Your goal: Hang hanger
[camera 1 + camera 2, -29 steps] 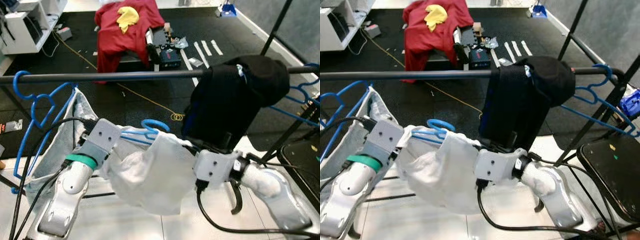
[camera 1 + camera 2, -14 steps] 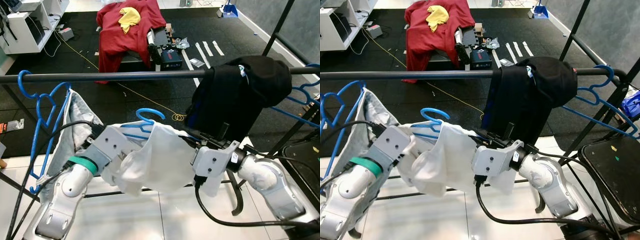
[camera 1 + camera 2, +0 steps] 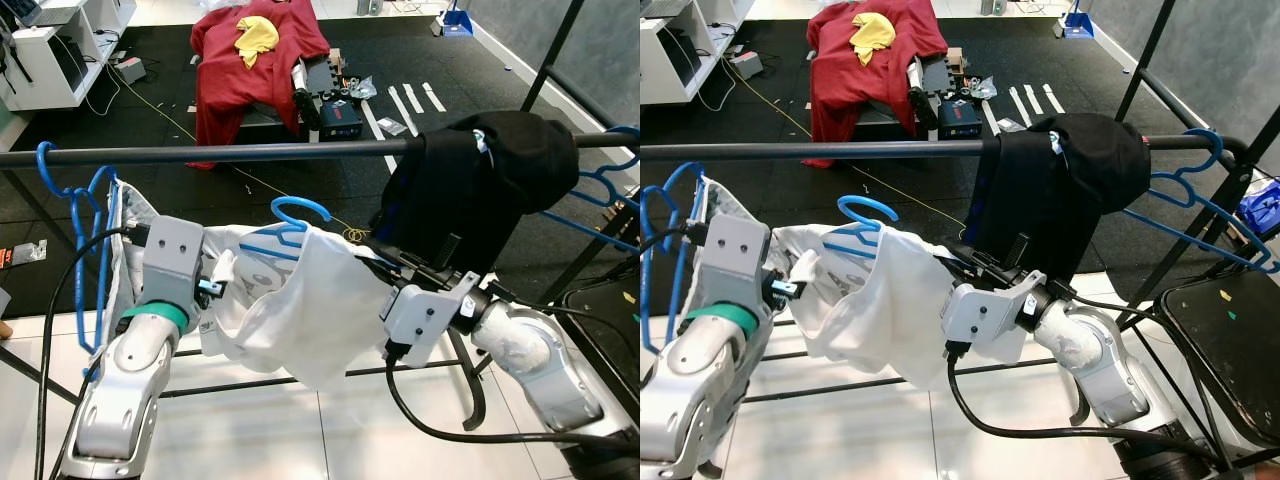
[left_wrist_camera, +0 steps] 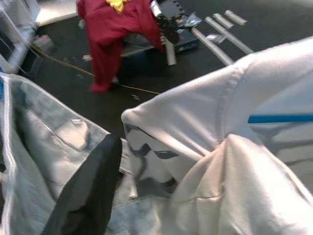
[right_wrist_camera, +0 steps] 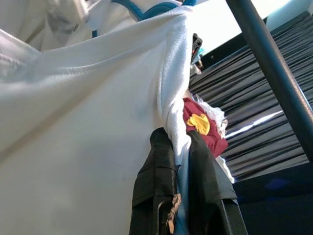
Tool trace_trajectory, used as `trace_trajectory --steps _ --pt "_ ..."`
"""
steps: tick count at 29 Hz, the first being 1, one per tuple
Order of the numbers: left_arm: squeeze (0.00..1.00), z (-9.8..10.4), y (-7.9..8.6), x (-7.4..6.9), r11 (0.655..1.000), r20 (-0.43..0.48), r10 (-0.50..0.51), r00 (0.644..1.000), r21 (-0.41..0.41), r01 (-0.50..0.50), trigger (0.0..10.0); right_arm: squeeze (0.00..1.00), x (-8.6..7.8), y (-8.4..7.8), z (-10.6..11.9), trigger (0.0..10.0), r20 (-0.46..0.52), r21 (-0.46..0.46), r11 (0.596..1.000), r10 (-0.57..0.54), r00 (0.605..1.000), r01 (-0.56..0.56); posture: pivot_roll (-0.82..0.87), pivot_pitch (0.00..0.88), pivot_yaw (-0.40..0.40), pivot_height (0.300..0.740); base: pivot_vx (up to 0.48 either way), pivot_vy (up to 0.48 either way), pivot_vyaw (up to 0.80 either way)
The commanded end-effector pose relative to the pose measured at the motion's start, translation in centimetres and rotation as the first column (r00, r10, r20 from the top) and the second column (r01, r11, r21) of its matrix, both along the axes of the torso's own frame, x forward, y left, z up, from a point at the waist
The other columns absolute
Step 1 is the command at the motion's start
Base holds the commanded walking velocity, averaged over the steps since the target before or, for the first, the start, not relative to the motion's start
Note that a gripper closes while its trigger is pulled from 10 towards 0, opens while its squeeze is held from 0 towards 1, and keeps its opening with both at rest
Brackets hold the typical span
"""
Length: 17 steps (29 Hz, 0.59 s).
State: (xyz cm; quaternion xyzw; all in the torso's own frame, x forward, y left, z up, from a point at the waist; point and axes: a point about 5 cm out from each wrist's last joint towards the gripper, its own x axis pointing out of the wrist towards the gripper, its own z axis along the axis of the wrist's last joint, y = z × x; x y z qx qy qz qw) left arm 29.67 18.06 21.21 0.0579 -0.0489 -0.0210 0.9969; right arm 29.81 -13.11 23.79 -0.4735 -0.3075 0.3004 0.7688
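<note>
blue hanger (image 3: 290,232) with a white shirt (image 3: 300,310) draped on it sits below the black rail (image 3: 220,153), between the two arms, hook up and not yet over the rail. right gripper (image 5: 178,196) is pinched on the shirt's edge, cloth running up between its two black fingers (image 5: 151,196) in the right wrist view. left gripper (image 3: 212,285) is at the shirt's other shoulder; one black finger (image 4: 93,186) shows beside the cloth in the left wrist view, but cannot tell if it is spread or closed on anything.

on the rail: a black garment (image 3: 470,200) bunched to the right, more blue hangers at the far right (image 3: 605,190), and at the left a blue hanger (image 3: 80,240) with a pale grey garment (image 3: 125,250). red cloth (image 3: 250,55) is draped over a low object on the dark floor beyond.

handling, as a guess: hanger is light, stiff plastic, thin, probably a bit slick. shirt is soft and floppy, likely to slide off a shoulder or sag if the hanger tilts. gripping cloth alone gives poor control of the hook; better hold is the hanger's shoulder bar or neck through the fabric, one side each, keeping it level. free rail between the grey and black garments looks like the spot for the hook. risks: snagging the black garment, shirt slipping off.
</note>
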Motion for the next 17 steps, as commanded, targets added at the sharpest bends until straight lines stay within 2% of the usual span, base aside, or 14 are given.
trace_trajectory --steps 1,2,3,5,6,7,10,11,12,13,14,15,16,17 --pt "1.0 0.1 0.2 -0.4 0.998 -0.014 -0.024 1.0 -0.05 0.023 10.0 0.0 -0.1 0.0 0.4 10.0 0.039 0.026 1.0 0.007 0.999 -0.008 -0.15 0.184 0.084 0.74 0.0 0.0 0.0" --pt "1.0 0.3 0.2 -0.5 0.992 -0.024 -0.053 0.998 -0.12 0.05 10.0 0.0 -0.1 0.0 0.4 10.0 0.039 0.027 1.0 0.006 0.999 -0.007 -0.15 0.185 0.082 0.74 0.0 0.0 0.0" --pt "1.0 0.3 0.2 -0.5 0.992 -0.024 -0.053 0.998 -0.12 0.05 10.0 0.0 -0.1 0.0 0.4 10.0 0.039 0.027 1.0 0.006 0.999 -0.007 -0.15 0.185 0.082 0.74 0.0 0.0 0.0" --pt "1.0 0.8 0.7 -0.6 0.972 -0.021 -0.077 0.997 -0.225 0.071 10.0 0.0 0.0 0.0 0.3 10.0 0.038 0.033 0.999 0.004 0.999 -0.005 -0.15 0.186 0.082 0.74 0.0 0.0 0.0" --pt "1.0 0.8 0.7 -0.6 0.972 -0.021 -0.077 0.997 -0.225 0.071 10.0 0.0 0.0 0.0 0.3 10.0 0.038 0.033 0.999 0.004 0.999 -0.005 -0.15 0.186 0.082 0.74 0.0 0.0 0.0" --pt "1.0 1.5 0.7 -0.9 0.943 0.004 -0.127 0.992 -0.309 0.122 10.0 0.0 0.0 0.0 0.2 10.0 0.037 0.038 0.999 0.001 0.999 -0.002 -0.14 0.185 0.083 0.74 0.0 0.0 0.0" --pt "1.0 2.1 -0.2 -1.6 0.899 0.041 -0.245 0.969 -0.365 0.243 10.0 0.0 0.1 -0.1 0.0 10.0 0.034 0.045 0.999 -0.01 0.999 0.008 -0.14 0.185 0.084 0.74 0.0 0.0 0.0" --pt "0.96 2.1 -0.5 -1.9 0.887 0.044 -0.292 0.956 -0.36 0.287 10.0 0.0 0.2 -0.2 -0.1 10.0 0.033 0.048 0.999 -0.016 0.999 0.015 -0.14 0.185 0.084 0.74 0.0 0.0 0.0" --pt "0.0 2.0 -0.7 -2.1 0.88 0.044 -0.32 0.946 -0.355 0.315 10.0 0.0 0.3 -0.3 -0.2 10.0 0.032 0.05 0.999 -0.02 0.999 0.019 -0.14 0.185 0.084 0.74 0.0 0.0 0.0" --pt "0.0 1.7 -1.1 -2.4 0.926 0.017 -0.329 0.944 -0.193 0.326 10.0 0.0 0.4 -0.4 -0.1 10.0 0.037 0.054 0.998 -0.025 0.999 0.023 -0.14 0.184 0.086 0.74 0.0 0.0 0.0" --pt "0.0 1.7 -1.1 -2.4 0.926 0.017 -0.329 0.944 -0.193 0.326 10.0 0.0 0.4 -0.4 -0.1 10.0 0.037 0.054 0.998 -0.025 0.999 0.023 -0.14 0.184 0.086 0.74 0.0 0.0 0.0" --pt "0.0 1.5 -1.4 -2.5 0.941 -0.004 -0.332 0.943 -0.064 0.332 10.0 0.0 0.4 -0.4 -0.1 10.0 0.042 0.057 0.998 -0.028 0.999 0.025 -0.14 0.184 0.086 0.74 0.0 0.0 0.0" --pt "0.0 1.1 -1.3 -2.4 0.95 -0.025 -0.312 0.95 -0.022 0.311 10.0 0.0 0.4 -0.5 0.1 10.0 0.054 0.061 0.998 -0.029 0.998 0.025 -0.14 0.184 0.086 0.74 0.0 0.0 0.0" --pt "0.0 0.9 -1.2 -2.3 0.955 -0.041 -0.297 0.954 -0.016 0.296 10.0 0.0 0.4 -0.5 0.3 10.0 0.063 0.064 0.998 -0.029 0.998 0.025 -0.14 0.184 0.086 0.74 0.0 0.0 0.0"
